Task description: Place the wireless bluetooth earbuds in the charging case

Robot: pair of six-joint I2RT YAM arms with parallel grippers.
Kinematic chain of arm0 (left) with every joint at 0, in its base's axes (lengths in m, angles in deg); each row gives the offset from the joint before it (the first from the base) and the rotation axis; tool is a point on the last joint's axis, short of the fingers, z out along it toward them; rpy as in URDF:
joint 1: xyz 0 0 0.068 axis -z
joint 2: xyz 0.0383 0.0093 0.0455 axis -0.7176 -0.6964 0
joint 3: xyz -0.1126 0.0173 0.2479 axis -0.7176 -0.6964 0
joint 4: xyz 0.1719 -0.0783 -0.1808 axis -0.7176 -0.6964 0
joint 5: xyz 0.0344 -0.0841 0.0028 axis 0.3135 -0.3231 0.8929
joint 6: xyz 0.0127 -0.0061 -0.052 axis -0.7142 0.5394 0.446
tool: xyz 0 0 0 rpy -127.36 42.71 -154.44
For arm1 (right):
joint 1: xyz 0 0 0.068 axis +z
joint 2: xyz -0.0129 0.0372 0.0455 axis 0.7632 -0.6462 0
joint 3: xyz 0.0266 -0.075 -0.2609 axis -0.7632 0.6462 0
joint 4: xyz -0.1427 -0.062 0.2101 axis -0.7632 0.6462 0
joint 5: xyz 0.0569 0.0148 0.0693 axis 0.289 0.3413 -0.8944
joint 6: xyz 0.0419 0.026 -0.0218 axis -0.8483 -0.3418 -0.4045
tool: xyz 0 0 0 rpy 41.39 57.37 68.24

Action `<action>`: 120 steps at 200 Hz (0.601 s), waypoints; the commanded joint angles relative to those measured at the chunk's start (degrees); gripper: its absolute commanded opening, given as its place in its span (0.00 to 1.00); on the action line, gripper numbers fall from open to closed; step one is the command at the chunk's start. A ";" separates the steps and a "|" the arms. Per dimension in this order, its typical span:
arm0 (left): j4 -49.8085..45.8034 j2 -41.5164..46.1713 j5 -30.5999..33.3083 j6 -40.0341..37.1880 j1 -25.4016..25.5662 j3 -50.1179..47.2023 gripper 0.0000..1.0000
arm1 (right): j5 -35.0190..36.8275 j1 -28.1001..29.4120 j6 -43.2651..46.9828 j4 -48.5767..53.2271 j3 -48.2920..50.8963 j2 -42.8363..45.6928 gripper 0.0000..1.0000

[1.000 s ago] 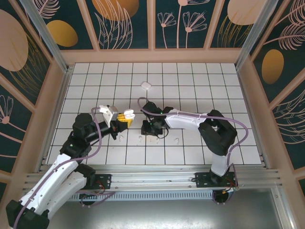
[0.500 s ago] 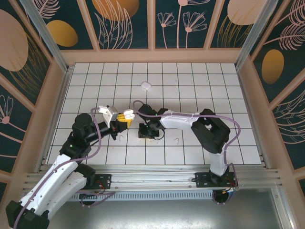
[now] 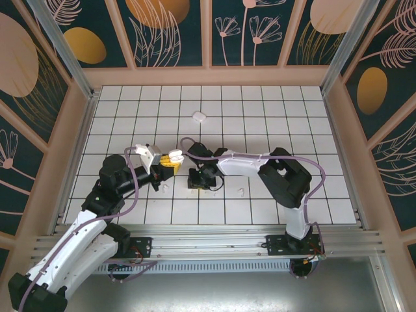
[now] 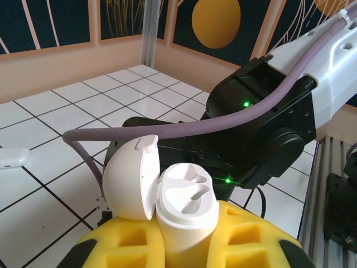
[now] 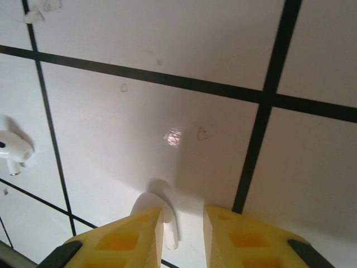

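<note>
My left gripper (image 4: 187,245) is shut on the white charging case (image 4: 184,215). The case stands upright with its lid (image 4: 129,178) swung open to the left and both sockets empty. From above, this case (image 3: 174,156) hangs over the floor left of centre. My right gripper (image 3: 197,184) points down at the tiles just right of it. Its yellow fingers stand a little apart around a small white earbud (image 5: 167,223). The earbud lies against the left finger, with a gap to the right finger. Other earbuds lie on the tiles (image 5: 12,151) (image 3: 165,188) (image 3: 241,192).
A second white rounded case (image 3: 199,117) lies shut on the far tiles, also seen at the left edge (image 4: 12,157). The right arm's black wrist and purple cable (image 4: 262,128) hang close behind the held case. Wooden walls ring the tiled floor (image 3: 292,130).
The right gripper has moved left and down onto the tiles over an earbud, and its jaws have narrowed slightly. The left arm and the case have stayed put.
</note>
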 commanded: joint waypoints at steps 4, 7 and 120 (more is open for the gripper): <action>0.93 -0.14 -0.15 -0.74 -0.25 -0.18 0.00 | -0.89 0.83 -0.16 -0.23 -1.86 -0.84 0.26; 0.93 -0.13 -0.14 -0.81 -0.25 -0.20 0.00 | -0.90 0.84 -0.11 -0.21 -1.94 -0.76 0.26; 0.31 0.18 -0.23 -0.73 -0.25 0.06 0.00 | 0.17 1.77 0.13 -0.47 -2.65 -0.36 0.26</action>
